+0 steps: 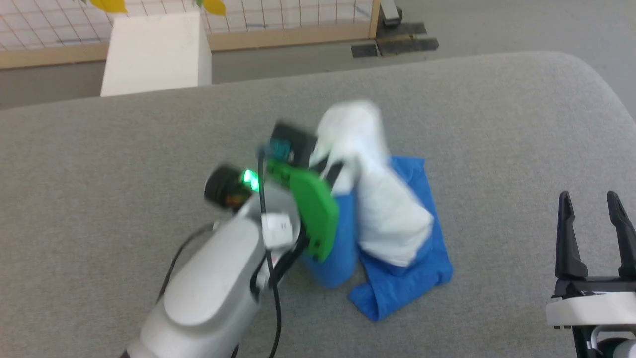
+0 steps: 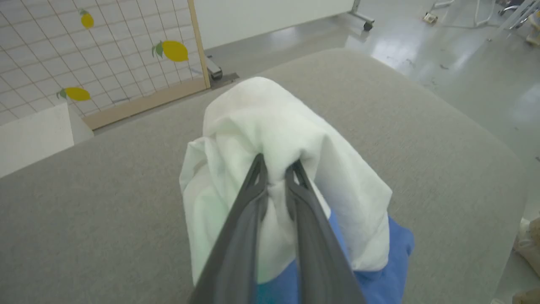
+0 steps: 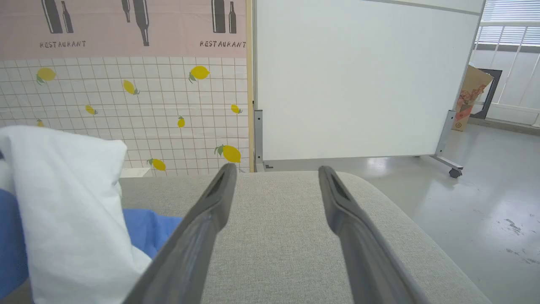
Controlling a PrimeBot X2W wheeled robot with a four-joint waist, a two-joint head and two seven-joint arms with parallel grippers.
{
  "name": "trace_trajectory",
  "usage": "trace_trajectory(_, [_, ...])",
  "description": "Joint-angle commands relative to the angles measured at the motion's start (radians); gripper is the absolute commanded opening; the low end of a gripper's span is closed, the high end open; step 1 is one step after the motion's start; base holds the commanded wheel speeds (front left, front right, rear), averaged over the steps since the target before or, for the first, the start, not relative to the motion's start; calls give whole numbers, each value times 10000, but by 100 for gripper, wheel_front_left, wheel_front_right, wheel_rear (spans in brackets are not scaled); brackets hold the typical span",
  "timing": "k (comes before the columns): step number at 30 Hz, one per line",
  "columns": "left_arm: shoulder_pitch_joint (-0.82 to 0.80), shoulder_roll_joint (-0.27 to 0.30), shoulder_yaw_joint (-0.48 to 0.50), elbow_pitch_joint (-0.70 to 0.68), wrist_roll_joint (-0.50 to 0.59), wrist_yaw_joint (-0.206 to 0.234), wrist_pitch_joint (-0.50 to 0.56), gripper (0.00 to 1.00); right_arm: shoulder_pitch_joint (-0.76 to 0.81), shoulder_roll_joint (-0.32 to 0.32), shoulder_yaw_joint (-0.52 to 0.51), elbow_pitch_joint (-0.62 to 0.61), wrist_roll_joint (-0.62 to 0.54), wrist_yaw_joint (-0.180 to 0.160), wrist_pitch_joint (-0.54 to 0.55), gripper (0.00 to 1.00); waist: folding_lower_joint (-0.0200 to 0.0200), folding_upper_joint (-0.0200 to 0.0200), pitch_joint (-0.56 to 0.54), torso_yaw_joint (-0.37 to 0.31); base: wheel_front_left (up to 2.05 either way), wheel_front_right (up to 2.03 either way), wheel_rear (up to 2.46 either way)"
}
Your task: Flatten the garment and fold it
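Grey fabric surface (image 1: 497, 124) spreads below me. At its middle the shirt (image 1: 392, 219) sits bunched, white folds raised over blue. My left gripper (image 2: 277, 169) is clamped on the white cloth. My right gripper (image 1: 591, 199) hovers beside it, fingers spread wide.

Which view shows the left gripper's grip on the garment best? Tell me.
The left wrist view: the left gripper pinches the garment close up. The head view shows it blurred. The right wrist view shows the raised cloth.
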Motion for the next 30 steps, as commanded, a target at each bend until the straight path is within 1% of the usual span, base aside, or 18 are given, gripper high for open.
trace_trajectory(1, [196,98,-89,286,148,-42,-215,0,-181,7,37,-1,45,-19,-78,100,1,-1,377,-180,0,0,0])
trace_trajectory(4, [575,89,-219,1226,290,93,-559,0,-261,7,102,23,36,-19,-66,100,1,-1,587,-139,0,0,0])
trace_trajectory(6, [731,15,-314,1833,274,78,-656,0,-325,7,185,70,35,-19,-43,100,1,-1,688,-89,0,0,0])
trace_trajectory(7, [756,-25,-341,2110,273,72,-724,2,-366,7,228,96,35,-19,-38,100,1,-1,722,-57,0,0,0])
trace_trajectory(8, [747,-55,-361,2284,284,58,-798,14,-398,7,258,117,36,-19,-34,100,1,-1,734,-29,0,0,0])
trace_trajectory(9, [699,-110,-352,2431,302,57,-960,47,-423,7,262,143,38,-19,-31,100,1,-1,729,33,0,0,0])
trace_trajectory(10, [661,-182,-288,2507,272,81,-1136,100,-430,7,257,165,34,-19,-29,100,1,-1,703,90,0,0,0])
trace_trajectory(13, [545,-357,36,2485,125,184,-1789,100,-383,7,241,245,4,-19,-9,100,1,-1,484,291,0,0,0])
trace_trajectory(16, [619,-270,370,2060,34,295,-2412,100,-278,7,254,316,5,-19,16,100,1,-1,148,439,0,0,0])
trace_trajectory(18, [893,-129,719,1508,-132,476,-2781,100,-175,7,262,342,15,-19,44,100,1,-1,-90,522,0,0,0])
trace_trajectory(20, [1328,93,1160,786,-281,792,-3170,100,-53,7,259,354,19,-19,78,100,1,-1,-311,606,0,0,0])
trace_trajectory(25, [2983,1027,2141,-1246,-64,1842,-4235,100,253,7,316,334,55,-19,154,100,1,-1,-682,771,0,0,0])
trace_trajectory(26, [3304,1185,2264,-1601,34,1957,-4520,100,298,7,329,321,61,-19,167,100,1,-1,-719,791,0,0,0])
trace_trajectory(28, [4077,1293,2572,-2355,-35,2006,-5359,100,410,7,321,283,75,-19,187,100,1,-1,-787,887,0,0,0])
trace_trajectory(30, [4812,1647,2707,-2752,396,2163,-5958,100,519,7,356,257,81,-19,223,100,1,-1,-833,967,0,0,0])
